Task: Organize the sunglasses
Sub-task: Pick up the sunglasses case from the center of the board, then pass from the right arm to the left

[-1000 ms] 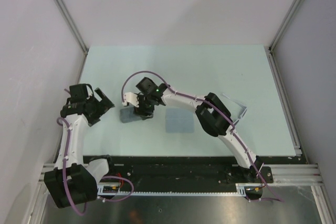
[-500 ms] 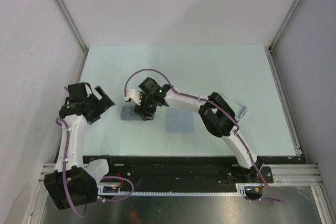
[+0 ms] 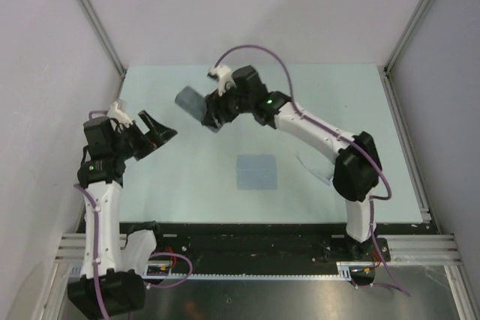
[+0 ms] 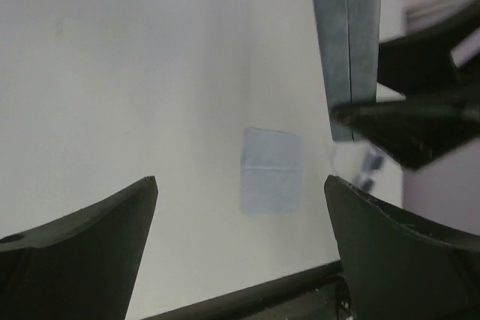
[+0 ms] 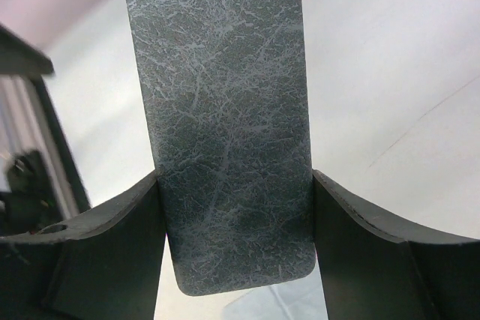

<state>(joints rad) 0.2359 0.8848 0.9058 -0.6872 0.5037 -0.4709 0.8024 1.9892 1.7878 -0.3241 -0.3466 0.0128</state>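
My right gripper (image 3: 212, 116) is shut on the grey felt case (image 3: 192, 101) and holds it in the air over the back left of the table. In the right wrist view the case (image 5: 225, 110) fills the gap between the fingers (image 5: 112, 245). My left gripper (image 3: 155, 134) is open and empty, to the left of the case and pointing towards it. Its wrist view shows the case (image 4: 349, 43) edge-on. The white sunglasses (image 3: 315, 171) lie on the table at the right, partly hidden under the right arm and faint.
A square grey-blue cloth (image 3: 256, 172) lies flat at the middle front of the table; it also shows between the left fingers in the left wrist view (image 4: 271, 170). Side walls and metal rails border the table (image 3: 337, 95).
My right gripper has lifted the felt case off the table and carried it up and towards the back. My left gripper has risen and turned towards it.
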